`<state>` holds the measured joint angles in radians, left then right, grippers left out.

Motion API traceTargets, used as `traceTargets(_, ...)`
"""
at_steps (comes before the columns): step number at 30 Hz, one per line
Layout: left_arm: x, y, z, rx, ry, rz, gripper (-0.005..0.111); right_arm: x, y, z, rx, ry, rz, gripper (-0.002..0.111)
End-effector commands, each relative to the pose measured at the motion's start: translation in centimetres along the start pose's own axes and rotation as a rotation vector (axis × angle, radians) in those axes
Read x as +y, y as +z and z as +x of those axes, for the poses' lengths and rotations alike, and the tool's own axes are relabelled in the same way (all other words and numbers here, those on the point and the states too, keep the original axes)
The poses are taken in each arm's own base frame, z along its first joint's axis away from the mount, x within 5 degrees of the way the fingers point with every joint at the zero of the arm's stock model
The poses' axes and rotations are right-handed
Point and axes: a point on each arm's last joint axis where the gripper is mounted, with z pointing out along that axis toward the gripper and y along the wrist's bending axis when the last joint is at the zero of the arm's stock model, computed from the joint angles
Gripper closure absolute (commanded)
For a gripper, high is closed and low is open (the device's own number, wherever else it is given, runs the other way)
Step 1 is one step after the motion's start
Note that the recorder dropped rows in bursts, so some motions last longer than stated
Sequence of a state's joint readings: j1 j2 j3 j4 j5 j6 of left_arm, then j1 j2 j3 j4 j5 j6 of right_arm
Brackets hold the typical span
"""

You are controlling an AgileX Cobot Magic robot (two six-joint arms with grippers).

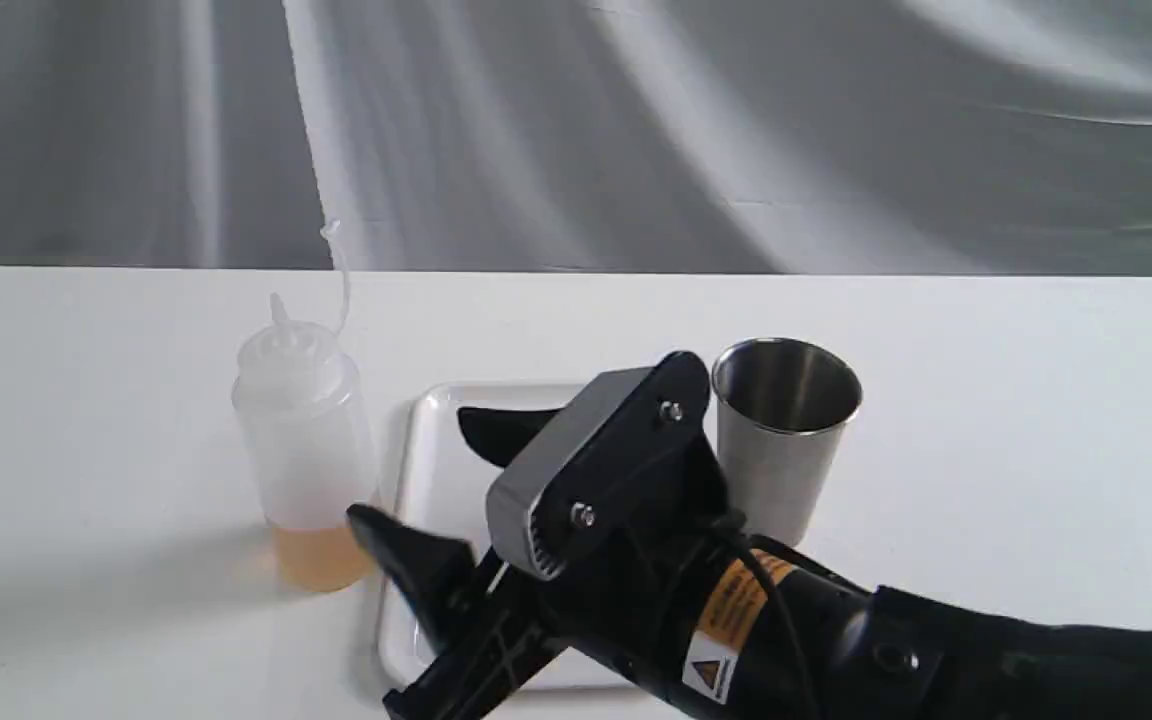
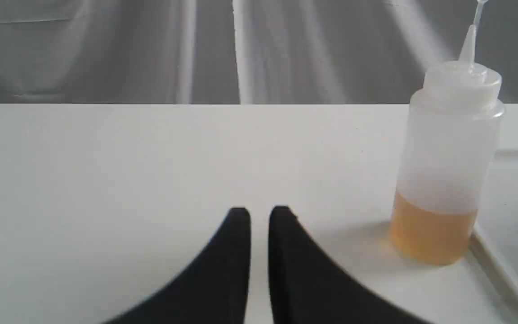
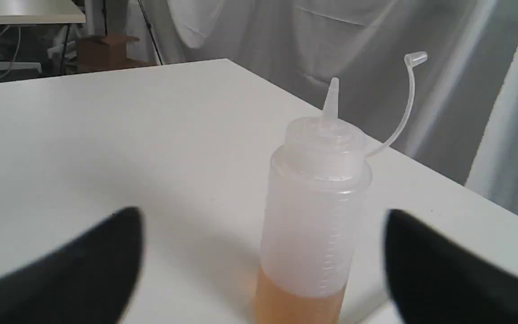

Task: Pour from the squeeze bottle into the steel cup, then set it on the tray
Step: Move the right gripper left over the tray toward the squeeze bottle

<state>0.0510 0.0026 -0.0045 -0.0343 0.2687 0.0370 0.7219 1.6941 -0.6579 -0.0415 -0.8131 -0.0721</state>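
The right gripper [image 1: 416,470], lower centre of the exterior view, is spread wide and empty above the tray [image 1: 516,392]. The squeeze bottle [image 1: 306,450] lies ahead between its fingers, untouched. The bottle stands upright on the table [image 1: 1036,400], left of centre, just beside the tray's rim, with its nozzle uncapped. An off-centre finger could tip it against that rim and spill it, and too hard a clamp on the soft wall could squirt liquid. The arm lies close to the steel cup [image 1: 784,430], right of centre, and could nudge it. The left gripper [image 2: 259,216], closed to a slit, holds nothing. The tabletop is white and matt, with grey draped cloth [image 1: 636,120] behind it.
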Motion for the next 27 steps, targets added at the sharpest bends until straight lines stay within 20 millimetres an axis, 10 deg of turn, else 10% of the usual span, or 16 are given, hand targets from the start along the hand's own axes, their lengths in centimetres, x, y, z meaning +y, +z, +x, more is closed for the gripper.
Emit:
traceTargets(1, 0.0, 0.0, 0.0, -0.008, -0.002, -0.003, 0.098, 0.1, 0.4, 0.5, -0.066, -0.003, 0.004, 0.006)
traceTargets(27, 0.0, 0.0, 0.0, -0.008, -0.003, -0.003, 0.098, 0.1, 7.8, 2.3, -0.102, 0.003, 0.008, 0.003)
